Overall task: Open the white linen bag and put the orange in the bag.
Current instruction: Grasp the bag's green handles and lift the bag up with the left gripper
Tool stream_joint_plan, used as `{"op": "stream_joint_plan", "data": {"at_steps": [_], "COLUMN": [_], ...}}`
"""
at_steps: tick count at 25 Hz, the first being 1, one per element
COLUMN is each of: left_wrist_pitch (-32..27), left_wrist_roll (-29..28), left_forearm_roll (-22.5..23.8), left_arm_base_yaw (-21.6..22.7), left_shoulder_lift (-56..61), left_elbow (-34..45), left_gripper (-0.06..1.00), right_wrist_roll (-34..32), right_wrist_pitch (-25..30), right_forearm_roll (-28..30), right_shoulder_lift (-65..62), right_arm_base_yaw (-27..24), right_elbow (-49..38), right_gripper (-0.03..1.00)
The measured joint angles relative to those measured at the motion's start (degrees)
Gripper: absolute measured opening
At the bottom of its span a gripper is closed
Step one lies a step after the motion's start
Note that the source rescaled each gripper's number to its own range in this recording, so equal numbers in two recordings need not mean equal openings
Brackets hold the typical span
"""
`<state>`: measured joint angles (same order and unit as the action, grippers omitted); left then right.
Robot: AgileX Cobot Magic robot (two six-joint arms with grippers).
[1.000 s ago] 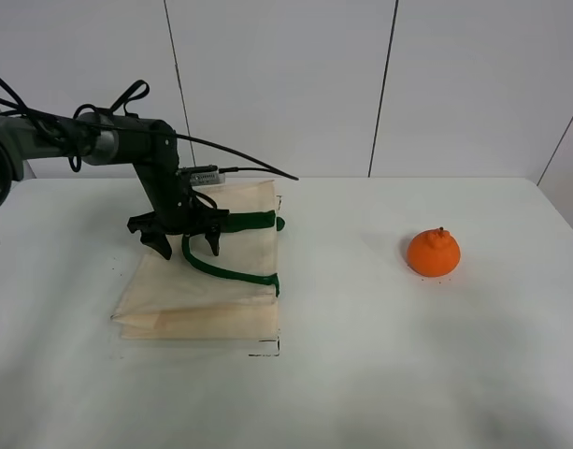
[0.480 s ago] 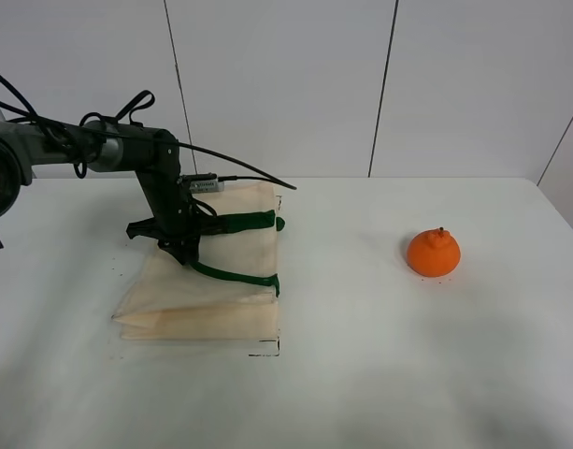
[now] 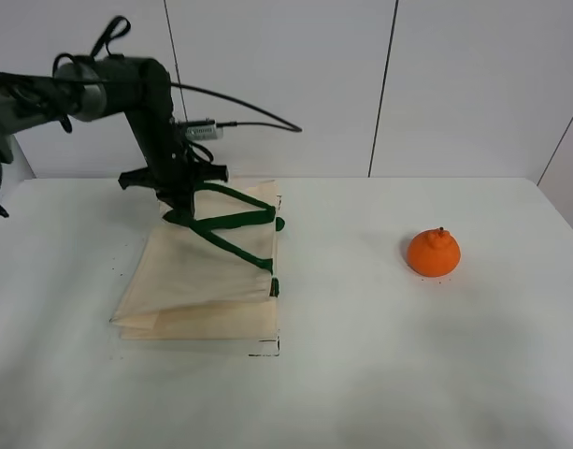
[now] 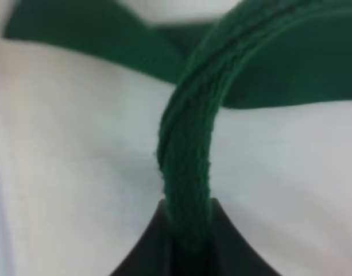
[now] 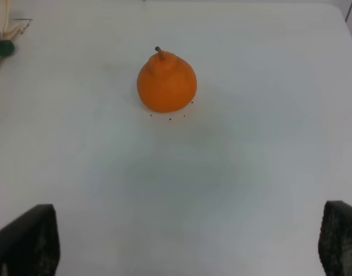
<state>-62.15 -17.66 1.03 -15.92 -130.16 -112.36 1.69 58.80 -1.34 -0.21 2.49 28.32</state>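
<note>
The white linen bag (image 3: 207, 281) lies on the table at the left. My left gripper (image 3: 180, 204) is shut on a dark green strap handle (image 3: 225, 238) and holds it raised above the bag. The left wrist view shows the strap (image 4: 187, 167) pinched between the dark jaws, with cream cloth behind. The orange (image 3: 434, 252) sits on the table at the right, apart from the bag. It also shows in the right wrist view (image 5: 166, 83). My right gripper (image 5: 187, 244) is open, its fingertips (image 5: 26, 238) far apart, short of the orange.
The white table (image 3: 379, 355) runs to a panelled wall at the back. A black cable (image 3: 239, 98) arcs from the left arm above the bag. A small black corner mark (image 3: 270, 351) lies on the table by the bag's near corner.
My left gripper shut on the green strap and lifted it up and back. The orange has not moved.
</note>
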Motion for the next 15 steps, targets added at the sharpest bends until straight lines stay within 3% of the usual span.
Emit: {"op": "stream_joint_plan", "data": {"at_steps": [5, 15], "left_wrist_pitch": [-5.25, -6.00], "left_wrist_roll": [2.10, 4.10], "left_forearm_roll": [-0.15, -4.13], "left_arm_base_yaw": [0.00, -0.14], "left_shoulder_lift": [5.55, 20.39], "left_elbow": [-7.68, -8.58], "left_gripper": [0.00, 0.00], "right_wrist_roll": [0.00, 0.00], "right_wrist_pitch": [0.00, 0.00], "right_forearm_roll": [0.00, 0.00], "right_shoulder_lift": [0.00, 0.07], "right_arm_base_yaw": [0.00, 0.00], "right_elbow": [0.00, 0.00], "right_gripper": [1.00, 1.00]}}
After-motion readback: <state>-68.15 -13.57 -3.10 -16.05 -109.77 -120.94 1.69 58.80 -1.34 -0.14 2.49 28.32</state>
